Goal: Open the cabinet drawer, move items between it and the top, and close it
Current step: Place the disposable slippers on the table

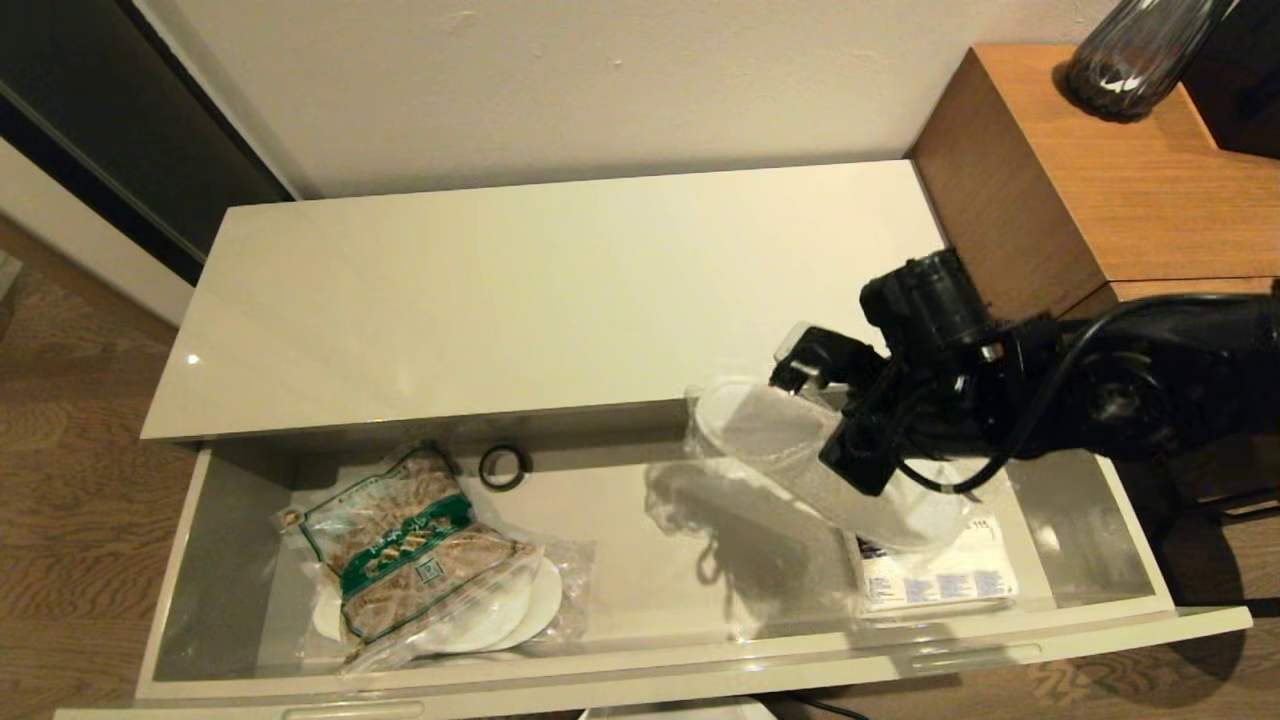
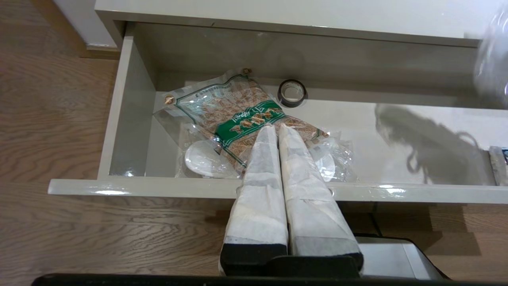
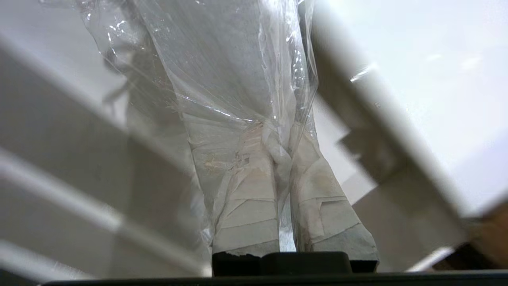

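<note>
The cabinet drawer (image 1: pixel 700 668) stands pulled out below the cream top (image 1: pixel 560 290). My right gripper (image 1: pixel 820 405) is shut on the clear wrap of the white slippers (image 1: pixel 775 440), holding them tilted above the drawer's right part, near the top's front edge. In the right wrist view the taped fingers (image 3: pixel 250 190) pinch the wrap, and the slippers (image 3: pixel 222 59) hang beyond them. The white packet with a blue label (image 1: pixel 940 578) lies on the drawer floor under the slippers. My left gripper (image 2: pixel 276 129) is shut and empty, parked in front of the drawer's left part (image 2: pixel 158 186).
A green-labelled bag of brown contents (image 1: pixel 410 545) lies at the drawer's left, on flat white things in clear wrap (image 1: pixel 530 605). A small black ring (image 1: pixel 502 466) sits behind it. A brown wood block (image 1: pixel 1100 170) with a dark vase (image 1: pixel 1130 50) borders the top on the right.
</note>
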Robot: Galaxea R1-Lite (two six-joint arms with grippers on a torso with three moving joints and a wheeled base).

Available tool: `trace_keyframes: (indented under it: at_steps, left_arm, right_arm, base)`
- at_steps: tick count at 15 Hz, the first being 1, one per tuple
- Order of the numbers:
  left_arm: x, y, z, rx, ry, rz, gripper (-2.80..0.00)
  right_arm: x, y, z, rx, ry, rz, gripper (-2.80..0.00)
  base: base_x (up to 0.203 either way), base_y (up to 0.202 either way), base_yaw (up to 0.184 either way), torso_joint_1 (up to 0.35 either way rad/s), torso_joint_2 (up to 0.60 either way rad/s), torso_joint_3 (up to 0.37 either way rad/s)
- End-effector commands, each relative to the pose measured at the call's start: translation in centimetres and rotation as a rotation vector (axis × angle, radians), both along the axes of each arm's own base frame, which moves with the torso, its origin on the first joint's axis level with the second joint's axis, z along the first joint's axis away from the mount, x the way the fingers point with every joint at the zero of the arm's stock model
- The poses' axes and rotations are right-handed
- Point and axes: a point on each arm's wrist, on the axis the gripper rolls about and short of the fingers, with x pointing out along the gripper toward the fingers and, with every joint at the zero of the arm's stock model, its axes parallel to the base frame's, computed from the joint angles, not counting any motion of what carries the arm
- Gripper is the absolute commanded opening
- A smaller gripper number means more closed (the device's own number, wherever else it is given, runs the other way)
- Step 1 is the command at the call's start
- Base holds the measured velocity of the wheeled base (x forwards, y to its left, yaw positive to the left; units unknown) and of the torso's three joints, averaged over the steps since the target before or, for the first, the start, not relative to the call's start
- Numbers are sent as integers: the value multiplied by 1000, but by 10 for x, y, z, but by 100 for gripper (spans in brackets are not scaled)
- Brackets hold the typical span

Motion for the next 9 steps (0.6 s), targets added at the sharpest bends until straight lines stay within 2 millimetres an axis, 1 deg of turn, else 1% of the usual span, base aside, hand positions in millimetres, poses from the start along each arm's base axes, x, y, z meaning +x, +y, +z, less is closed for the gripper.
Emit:
trace_keyframes:
  at_steps: [1, 4, 5, 6, 7, 8, 9]
  left_arm:
    - [0, 0, 0, -1, 1, 1, -280]
    - [0, 0, 0, -1, 1, 1, -280]
    - [0, 0, 0, -1, 1, -1, -280]
    - [0, 0, 0, -1, 1, 1, -280]
    - [0, 0, 0, -1, 1, 1, -280]
    - [0, 0, 0, -1, 1, 1, -280]
    - [0, 0, 0, -1, 1, 1, -280]
  right_arm:
    - [15, 0, 39, 52, -85, -26, -280]
    - [38, -8, 86, 122, -177, -94, -280]
    - [49, -13, 99, 140, -219, -130, -280]
    - [61, -22, 111, 157, -271, -172, -280]
    - [71, -34, 114, 156, -301, -218, -280]
    - [84, -55, 108, 134, -302, -286, -280]
    - [95, -67, 98, 111, -291, -338, -280]
  base:
    - [0, 0, 0, 0, 0, 0]
    - [0, 0, 0, 0, 0, 0]
    - [0, 0, 0, 0, 0, 0]
    - [0, 0, 0, 0, 0, 0]
    - [0, 0, 0, 0, 0, 0]
    - [0, 0, 0, 0, 0, 0]
    - [0, 0, 0, 0, 0, 0]
